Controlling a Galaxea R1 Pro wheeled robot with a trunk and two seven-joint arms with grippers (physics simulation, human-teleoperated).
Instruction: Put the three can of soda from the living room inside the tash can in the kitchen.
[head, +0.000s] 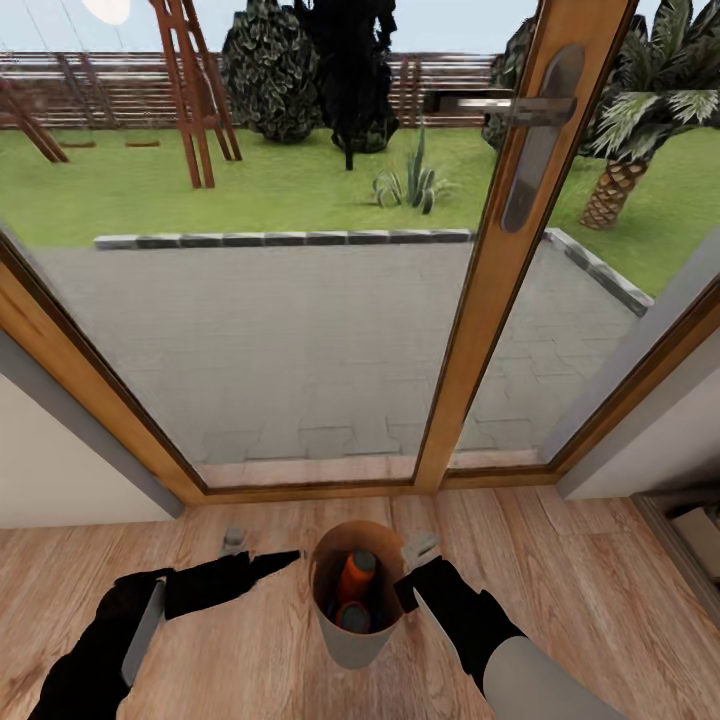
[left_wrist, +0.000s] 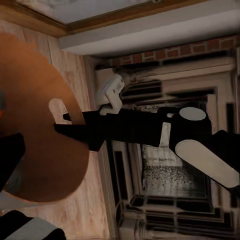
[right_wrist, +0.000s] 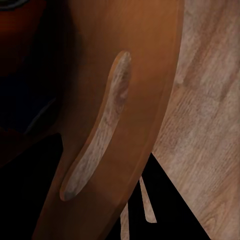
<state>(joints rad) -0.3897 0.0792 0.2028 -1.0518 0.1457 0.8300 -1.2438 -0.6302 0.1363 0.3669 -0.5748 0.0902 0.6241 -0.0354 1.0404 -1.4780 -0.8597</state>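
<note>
Bin: I see the tash can (head: 357, 625) upright on the wood floor (head: 560, 560), mouth up, close to the glass garden doors (head: 300, 300).
Cans: one orange can (head: 355, 578) leans inside, top up; another orange can (head: 352, 617) low beside it.
Labels: no writing I can read.
Right tool (head: 408, 588): clamped on the bin's rim.
Left tool (head: 290, 556): beside the bin; I cannot tell its opening.
Room: bare floor either side.

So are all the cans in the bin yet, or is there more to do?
Two orange cans already sit inside the bin; a third isn't clear. The right gripper appears to grip the bin's rim, and the left gripper is beside it. Still left: the bin faces the glass garden doors, not the kitchen.
</note>
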